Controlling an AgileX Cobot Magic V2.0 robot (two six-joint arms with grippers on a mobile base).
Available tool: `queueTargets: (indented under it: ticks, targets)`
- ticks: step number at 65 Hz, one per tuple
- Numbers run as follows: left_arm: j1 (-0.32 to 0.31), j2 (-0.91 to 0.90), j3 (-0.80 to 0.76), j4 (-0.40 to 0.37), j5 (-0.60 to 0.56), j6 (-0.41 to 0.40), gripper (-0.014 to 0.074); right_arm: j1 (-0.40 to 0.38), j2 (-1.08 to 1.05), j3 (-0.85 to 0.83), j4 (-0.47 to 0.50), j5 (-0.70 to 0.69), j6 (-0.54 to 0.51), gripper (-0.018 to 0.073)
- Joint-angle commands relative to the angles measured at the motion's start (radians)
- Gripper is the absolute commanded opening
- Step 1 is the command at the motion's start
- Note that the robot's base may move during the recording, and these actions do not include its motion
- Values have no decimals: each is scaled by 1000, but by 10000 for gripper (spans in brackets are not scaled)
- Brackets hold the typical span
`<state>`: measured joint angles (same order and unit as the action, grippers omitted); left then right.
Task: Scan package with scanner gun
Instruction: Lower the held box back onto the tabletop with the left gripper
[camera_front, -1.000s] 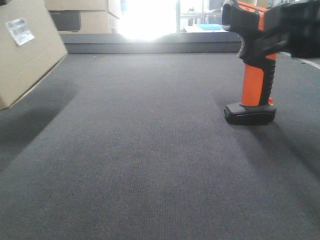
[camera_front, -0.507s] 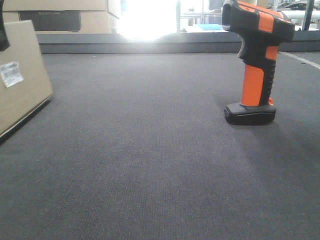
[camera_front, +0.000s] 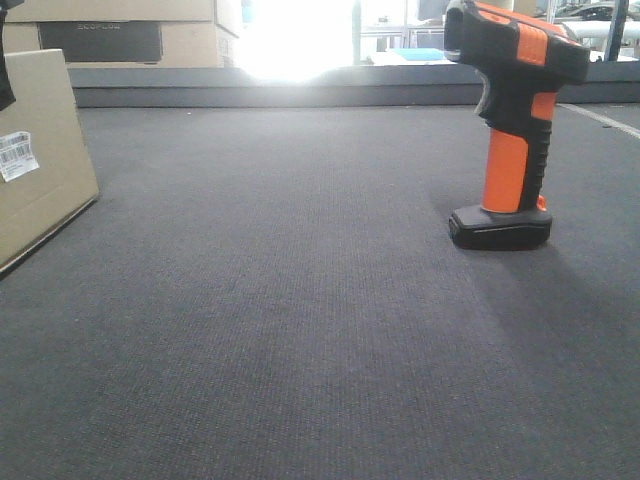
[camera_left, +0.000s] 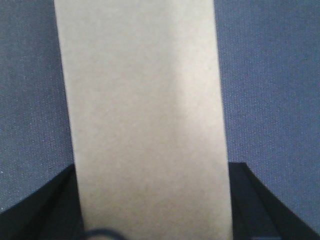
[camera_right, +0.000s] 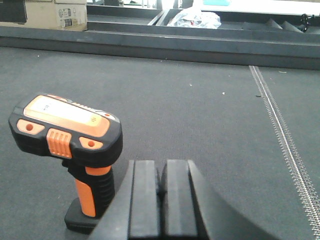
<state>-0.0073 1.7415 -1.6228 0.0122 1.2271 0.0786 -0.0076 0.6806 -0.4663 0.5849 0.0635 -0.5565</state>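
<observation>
Orange-handled scanner gun (camera_right: 70, 150) stands upright just left of my right gripper (camera_right: 159, 200), fingers pressed together, empty. My left gripper (camera_left: 150, 230) straddles the package (camera_front: 35, 150); grip unclear.

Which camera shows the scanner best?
The front view: the whole scanner stands upright in profile, base to head. The right wrist view shows its top and handle from above behind the shut gripper; the left wrist view shows none.

You have dark grey carpet (camera_front: 300, 320) across the whole work surface. Cardboard boxes with a dark printed panel (camera_front: 120, 35) sit beyond its raised far ledge (camera_front: 300, 88). A crumpled clear plastic bag (camera_right: 194, 19) lies past that ledge, and a metal strip (camera_right: 285, 135) runs along the carpet's right side.
</observation>
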Motion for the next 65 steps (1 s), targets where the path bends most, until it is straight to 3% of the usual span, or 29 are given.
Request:
queueTargets:
  ticks: [1,13,20,45,55,65]
  targets:
    - [-5,-9,-5,0,-6,-4,0,-7,-6,3,-15,-3,-9,-151]
    - [-5,-9,-5,0,-6,-7,430,-7,-6,1,-15,-4,-9,-151]
    - [-5,-11,-5,0,-6,-7,623,-7,-6,1,-15,-4,-9,-151]
    - [-5,-181,2,2,-6,-7,554,-8,-6,1,-25,62,-9,-151]
    - [-5,-321,103,2,-13,-7,322,-8,-8,1,-36,75,-9,-151]
    - [-5,-480,283,2,-161,-7,24,-8,-58,1,-36,73,-9,-151]
